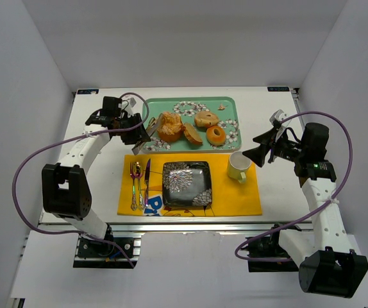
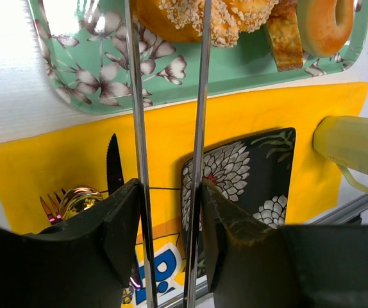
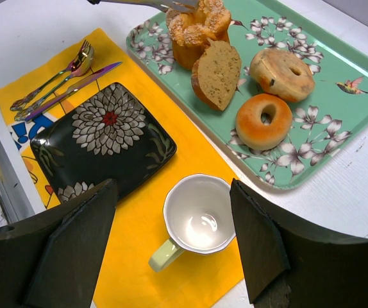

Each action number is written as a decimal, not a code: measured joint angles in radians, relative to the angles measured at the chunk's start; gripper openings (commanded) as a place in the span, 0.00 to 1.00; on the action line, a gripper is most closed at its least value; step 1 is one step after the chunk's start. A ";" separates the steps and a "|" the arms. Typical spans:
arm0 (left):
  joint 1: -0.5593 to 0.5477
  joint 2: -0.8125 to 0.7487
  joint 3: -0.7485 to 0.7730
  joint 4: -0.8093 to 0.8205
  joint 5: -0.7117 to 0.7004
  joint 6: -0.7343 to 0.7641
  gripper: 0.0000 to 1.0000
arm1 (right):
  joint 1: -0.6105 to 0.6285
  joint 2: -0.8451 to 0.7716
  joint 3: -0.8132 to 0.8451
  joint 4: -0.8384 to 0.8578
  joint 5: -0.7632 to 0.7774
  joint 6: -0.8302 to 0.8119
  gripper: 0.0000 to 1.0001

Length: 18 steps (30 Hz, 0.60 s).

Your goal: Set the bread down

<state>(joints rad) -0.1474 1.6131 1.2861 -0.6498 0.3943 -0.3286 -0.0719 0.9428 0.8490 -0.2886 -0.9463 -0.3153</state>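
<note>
We record the left gripper (image 2: 170, 212) at the left end of the green tray (image 1: 225, 106). Its jaws are part closed, pressing the two arms of the metal tongs (image 2: 136, 96) from outside. The tongs' long axis runs rightward from the jaws, and their tips reach the left flank of the seeded roll (image 1: 169, 125). We cannot tell whether they already pinch it.

The left arm is plainly the nearer one. The black floral plate (image 1: 186, 184) lies on the near side of the tray, on the yellow placemat (image 1: 235, 199).

On the tray we count four breads: the seeded roll, one cut slice (image 1: 192, 133), one speckled bagel (image 1: 206, 119) and one plain bagel (image 1: 216, 135).

On the mat we count one fork (image 3: 84, 46), one spoon (image 3: 78, 63), one knife (image 3: 84, 76), one plate and one cup (image 1: 238, 167).

The right gripper (image 1: 262, 146) hangs beside the cup, jaws apart, holding nothing.
</note>
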 measured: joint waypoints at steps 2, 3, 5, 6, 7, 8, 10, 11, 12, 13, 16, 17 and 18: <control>-0.001 0.000 0.000 0.000 0.003 0.002 0.47 | 0.000 0.000 0.000 0.000 0.000 0.001 0.76; -0.001 0.000 0.000 0.000 0.003 0.003 0.43 | 0.000 0.000 0.000 0.000 0.000 0.001 0.76; 0.000 0.000 0.000 -0.001 0.002 0.007 0.38 | 0.000 0.000 0.000 0.000 0.000 0.002 0.76; -0.001 0.000 0.000 -0.001 0.002 0.008 0.33 | 0.000 0.000 0.000 0.000 0.000 0.002 0.76; -0.001 0.000 0.000 -0.003 0.002 0.010 0.20 | 0.000 0.000 0.000 0.000 0.000 0.003 0.76; -0.001 0.000 0.000 -0.004 0.003 0.011 0.15 | 0.000 0.000 0.000 0.000 0.000 0.005 0.76; -0.001 -0.001 0.000 -0.004 0.002 0.011 0.04 | 0.000 0.000 0.000 0.000 0.000 0.006 0.76; -0.001 -0.002 0.000 -0.002 0.000 0.008 0.01 | 0.000 0.000 0.000 0.000 0.000 0.006 0.76; -0.001 -0.003 0.000 0.000 -0.005 0.001 0.00 | 0.000 -0.001 0.000 0.000 0.000 0.005 0.76; -0.001 -0.009 0.000 0.003 -0.013 -0.007 0.00 | 0.000 -0.002 0.000 0.000 0.000 0.005 0.76; 0.002 -0.045 0.001 0.024 -0.040 -0.040 0.00 | 0.000 -0.004 0.000 -0.001 0.000 0.005 0.76; 0.004 -0.062 0.006 0.028 -0.047 -0.051 0.00 | 0.000 -0.006 0.000 -0.001 0.000 0.005 0.76; 0.007 -0.082 0.016 0.031 -0.051 -0.060 0.00 | 0.000 -0.007 0.000 -0.001 0.000 0.005 0.76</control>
<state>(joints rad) -0.1402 1.5311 1.3022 -0.6193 0.3435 -0.3882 -0.0723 0.9356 0.8490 -0.2897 -0.9466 -0.3099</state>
